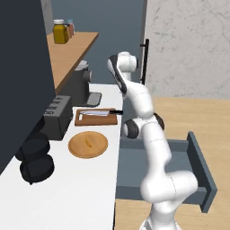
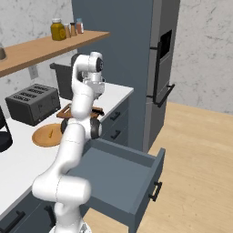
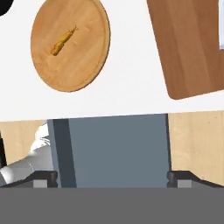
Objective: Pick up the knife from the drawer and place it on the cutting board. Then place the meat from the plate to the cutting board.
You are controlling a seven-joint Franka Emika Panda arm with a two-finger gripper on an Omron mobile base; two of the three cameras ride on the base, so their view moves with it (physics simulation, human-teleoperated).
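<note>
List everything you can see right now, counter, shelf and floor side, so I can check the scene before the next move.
cutting board: 1, reddish-brown, on the counter by the toaster.
knife: 1, pale blade, dark handle, lying on the cutting board.
plate: 1, tan, on the counter in front of the board.
meat: 1, orange-brown, on the plate.
drawer: 1, blue-grey, pulled open under the counter.
toaster: 1, dark grey, at the wall.
jars: several, the largest yellow, on the wooden shelf.
black pots: 2, on the near counter.
tool: 1, dark tips spread open, above the drawer, holding nothing.
</note>
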